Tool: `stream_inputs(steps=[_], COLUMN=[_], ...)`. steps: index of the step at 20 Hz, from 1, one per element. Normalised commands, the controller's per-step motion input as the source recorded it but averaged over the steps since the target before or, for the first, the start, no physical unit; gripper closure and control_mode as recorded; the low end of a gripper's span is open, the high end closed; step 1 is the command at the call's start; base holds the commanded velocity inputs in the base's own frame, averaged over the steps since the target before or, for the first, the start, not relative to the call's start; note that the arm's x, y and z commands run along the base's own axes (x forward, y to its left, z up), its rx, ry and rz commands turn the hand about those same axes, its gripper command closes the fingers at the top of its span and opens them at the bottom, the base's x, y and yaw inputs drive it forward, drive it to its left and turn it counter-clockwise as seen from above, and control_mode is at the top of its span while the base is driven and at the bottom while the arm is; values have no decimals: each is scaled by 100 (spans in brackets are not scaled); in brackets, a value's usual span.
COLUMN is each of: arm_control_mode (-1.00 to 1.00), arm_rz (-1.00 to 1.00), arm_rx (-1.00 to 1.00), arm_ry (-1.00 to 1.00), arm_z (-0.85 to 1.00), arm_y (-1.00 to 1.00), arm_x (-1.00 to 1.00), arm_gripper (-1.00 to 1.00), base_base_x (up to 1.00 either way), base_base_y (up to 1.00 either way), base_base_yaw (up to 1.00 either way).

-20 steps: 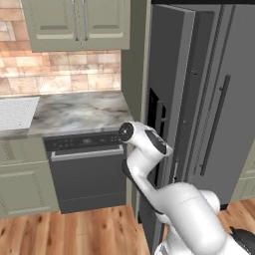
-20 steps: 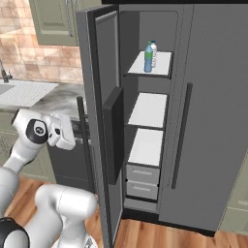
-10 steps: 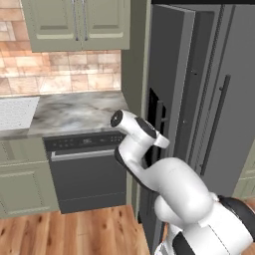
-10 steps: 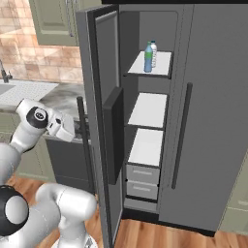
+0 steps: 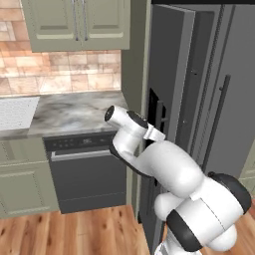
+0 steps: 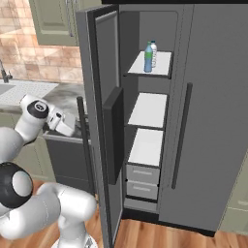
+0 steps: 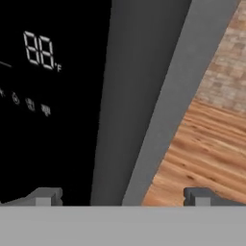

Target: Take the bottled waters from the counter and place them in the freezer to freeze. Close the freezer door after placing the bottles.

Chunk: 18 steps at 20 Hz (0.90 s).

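Even, flat rendered light, soft shadows — coarse, slightly blurry detail

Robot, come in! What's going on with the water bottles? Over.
Gripper open, empty, at grey freezer door. Both plastic water bottles on top white shelf. Door open.

Arm folded, elbow low — gripper [image 7: 120, 196] jaws spread wide.

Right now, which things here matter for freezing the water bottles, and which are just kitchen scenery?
Part of the job:
bottled waters on the top freezer shelf
freezer
freezer door, standing open
gripper, open at the door

Just there:
dishwasher
counter
refrigerator door
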Motion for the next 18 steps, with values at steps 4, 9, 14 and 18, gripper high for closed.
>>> stream_inputs(steps=[4, 9, 14, 18], arm_control_mode=[-100, -100, -100, -100], arm_rz=[-4, -3, -2, -3], arm_rx=[-6, -6, -6, -6], arm_ry=[6, 4, 3, 5], arm_z=[-1, -2, 0, 0], arm_y=[0, 0, 0, 0], arm_x=[18, 24, 24, 14], arm_gripper=[-100, -100, -100, -100], base_base_x=[0, 0, 0, 0], base_base_y=[0, 0, 0, 0], base_base_yaw=[0, 0, 0, 0])
